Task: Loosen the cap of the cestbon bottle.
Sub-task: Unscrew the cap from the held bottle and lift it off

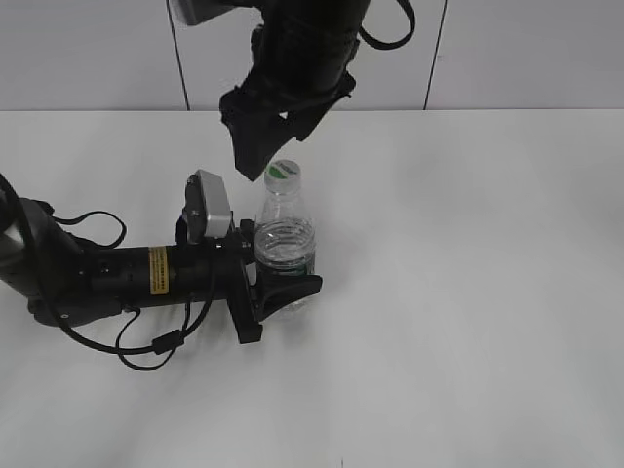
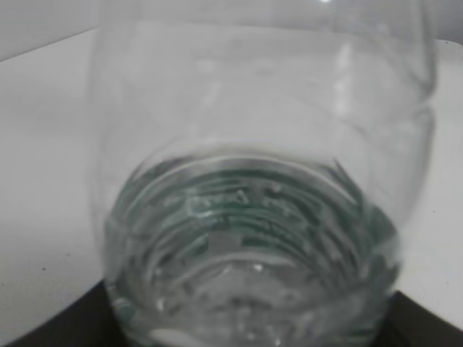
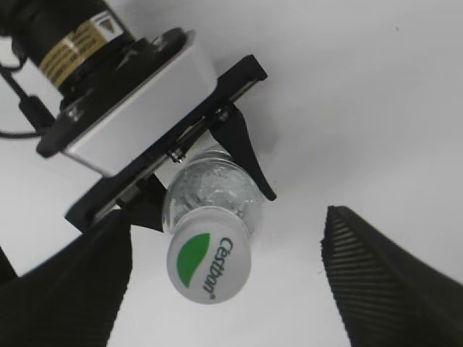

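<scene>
Clear bottle (image 1: 285, 244) stood upright on counter (image 1: 468, 292), clamped low by left tool (image 1: 278, 283) to resist twisting; right tool (image 1: 263, 161) spread wide, hung above cap (image 1: 283, 172), ungripped.

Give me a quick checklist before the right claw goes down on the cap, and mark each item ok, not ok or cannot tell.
1. Bottle upright: ok.
2. Left claw clamped around the bottle's lower body: ok.
3. Right claw open, fingers either side of the cap: ok.
4. Right claw centred over the cap: not ok; in the exterior view it sits left of it.
5. Cap on the neck: ok.
6. Cap tightness: cannot tell.
</scene>
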